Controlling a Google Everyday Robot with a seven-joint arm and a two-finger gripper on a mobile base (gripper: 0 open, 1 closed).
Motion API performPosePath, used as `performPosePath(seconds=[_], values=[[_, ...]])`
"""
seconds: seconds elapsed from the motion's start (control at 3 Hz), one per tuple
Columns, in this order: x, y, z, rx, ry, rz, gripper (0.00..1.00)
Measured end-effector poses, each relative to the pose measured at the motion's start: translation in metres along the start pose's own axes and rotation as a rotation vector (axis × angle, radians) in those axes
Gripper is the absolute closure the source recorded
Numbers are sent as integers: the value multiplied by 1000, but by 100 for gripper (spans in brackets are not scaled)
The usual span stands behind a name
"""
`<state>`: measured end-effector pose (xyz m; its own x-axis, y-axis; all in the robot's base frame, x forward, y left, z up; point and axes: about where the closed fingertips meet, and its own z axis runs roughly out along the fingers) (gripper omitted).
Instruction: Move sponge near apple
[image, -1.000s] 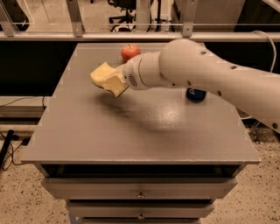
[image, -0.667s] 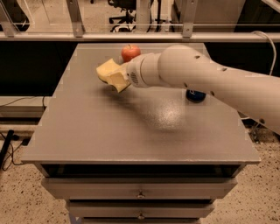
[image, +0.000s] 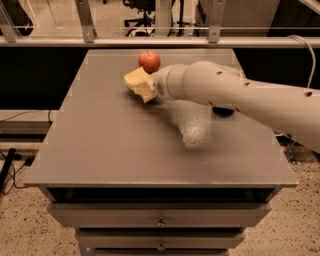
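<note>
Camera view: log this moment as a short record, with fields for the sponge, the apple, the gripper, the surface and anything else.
sponge: pale yellow, at the gripper's end, just front-left of the apple; whether they touch cannot be told
apple: red, stem up, near the table's far edge
gripper: on the arm reaching in from the right, against the sponge
table: grey top, drawers below
other: dark object mostly hidden behind the arm
</note>
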<state>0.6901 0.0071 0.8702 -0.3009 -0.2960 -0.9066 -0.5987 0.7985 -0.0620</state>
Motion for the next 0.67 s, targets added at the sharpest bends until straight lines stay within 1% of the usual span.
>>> performPosePath(seconds=[0.33, 0.67], values=[[6, -18, 5, 48, -6, 25, 100], [7, -33, 7, 86, -12, 42, 84]])
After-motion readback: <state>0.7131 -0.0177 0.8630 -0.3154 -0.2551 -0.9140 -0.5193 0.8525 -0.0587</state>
